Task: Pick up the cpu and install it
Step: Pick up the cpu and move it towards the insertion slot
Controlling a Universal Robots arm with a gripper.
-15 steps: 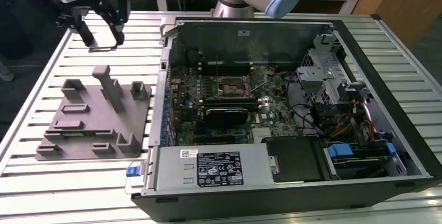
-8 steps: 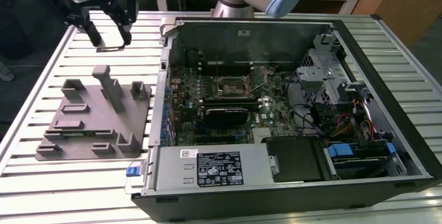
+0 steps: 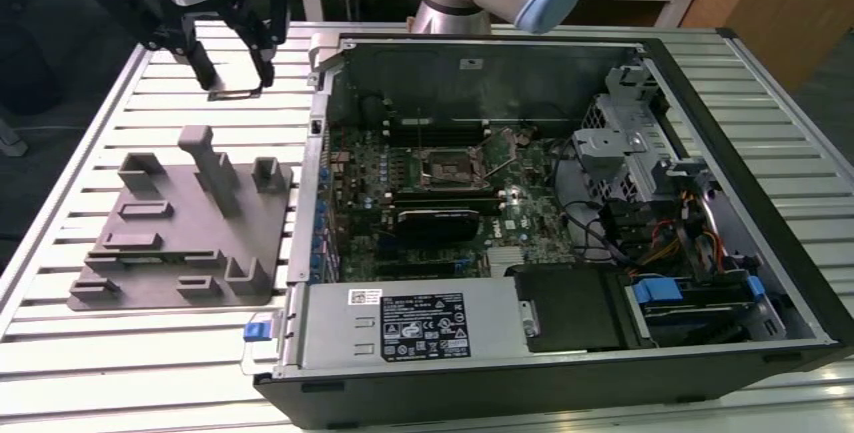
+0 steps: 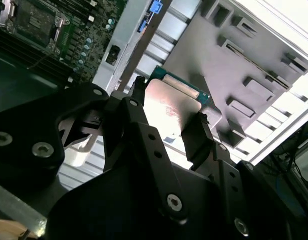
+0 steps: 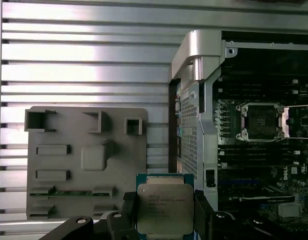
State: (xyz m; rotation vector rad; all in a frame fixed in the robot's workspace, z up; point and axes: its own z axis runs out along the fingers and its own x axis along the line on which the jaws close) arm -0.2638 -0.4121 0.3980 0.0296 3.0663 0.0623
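My 2 fingers (image 5: 202, 212) clamp the cpu (image 5: 165, 207) by opposite edges, silver top facing the first wrist view. The gripper (image 3: 236, 83) hangs in the air over the slatted table (image 3: 80, 373), clear of the grey tray (image 3: 160, 253) and beside the open computer case (image 3: 534, 393).

Judged: pick-up done. Install not yet done; the socket (image 5: 259, 121) looks bare, well apart from the chip.

Count: 1 cpu, 1 tray, 1 case, 1 socket.

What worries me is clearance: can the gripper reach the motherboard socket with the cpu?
Probably yes: the gripper holds the cpu, the case stands open and nothing covers the socket.
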